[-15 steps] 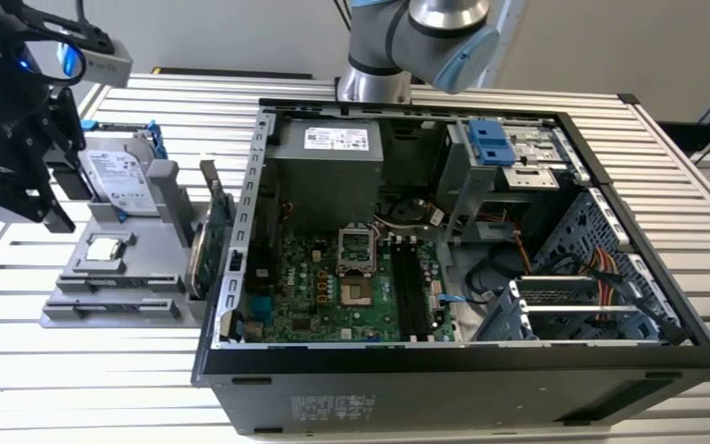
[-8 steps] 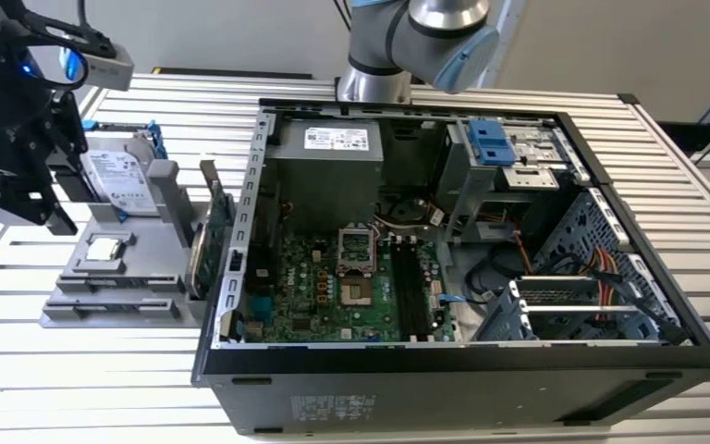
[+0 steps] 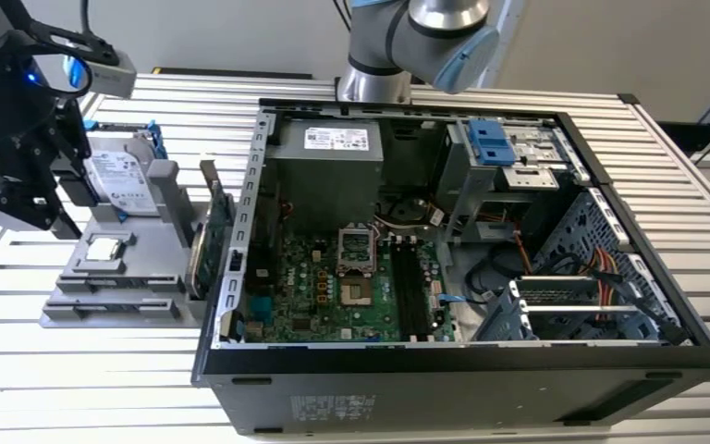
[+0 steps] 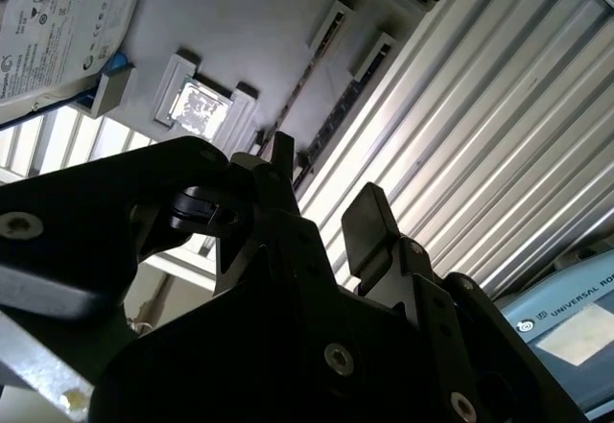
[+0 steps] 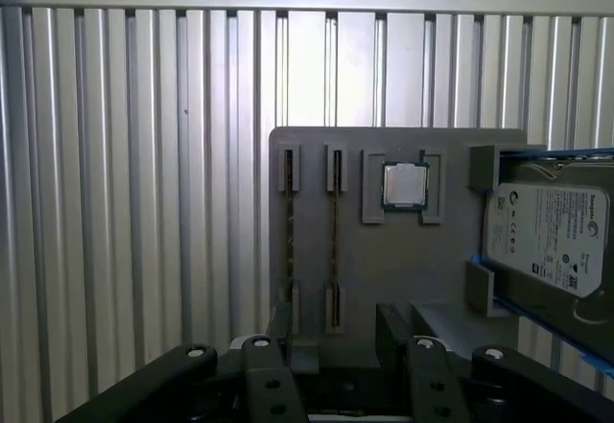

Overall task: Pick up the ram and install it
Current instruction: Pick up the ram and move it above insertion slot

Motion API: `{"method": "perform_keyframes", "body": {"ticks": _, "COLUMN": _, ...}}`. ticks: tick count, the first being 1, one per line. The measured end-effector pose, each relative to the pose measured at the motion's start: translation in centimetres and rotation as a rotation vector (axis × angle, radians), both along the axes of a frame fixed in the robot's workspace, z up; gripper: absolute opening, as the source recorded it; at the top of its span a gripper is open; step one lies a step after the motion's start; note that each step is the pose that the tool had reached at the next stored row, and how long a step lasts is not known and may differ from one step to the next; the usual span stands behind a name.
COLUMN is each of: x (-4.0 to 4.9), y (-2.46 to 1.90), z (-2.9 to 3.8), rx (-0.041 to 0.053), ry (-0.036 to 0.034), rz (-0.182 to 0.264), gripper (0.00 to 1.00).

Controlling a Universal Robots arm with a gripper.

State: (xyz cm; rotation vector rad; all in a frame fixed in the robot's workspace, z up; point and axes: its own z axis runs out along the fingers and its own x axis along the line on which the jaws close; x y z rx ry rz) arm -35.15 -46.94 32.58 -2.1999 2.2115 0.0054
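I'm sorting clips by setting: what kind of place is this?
Probably a robotics lab or test bench for computer assembly. An open desktop case lies on a ribbed metal table beside a grey fixture holding a hard drive and a processor chip, and a robot arm stands behind the case.

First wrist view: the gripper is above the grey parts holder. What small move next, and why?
Probably lower the gripper straight toward the grey slotted holder. The gripper is open and empty, and the thin ram stick, standing on edge in its slot, looks centred in the gripper's opening but is not yet touched.
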Motion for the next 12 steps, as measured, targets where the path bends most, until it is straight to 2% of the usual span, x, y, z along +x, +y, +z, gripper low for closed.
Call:
{"method": "perform_keyframes", "body": {"ticks": 5, "x": 0.0, "y": 0.0, "z": -0.33, "rx": -0.0003, "ry": -0.0018, "rz": 0.001, "gripper": 1.0}}
{"method": "perform_keyframes", "body": {"ticks": 12, "x": 0.0, "y": 0.0, "z": -0.41, "rx": -0.0001, "ry": -0.002, "rz": 0.001, "gripper": 1.0}}
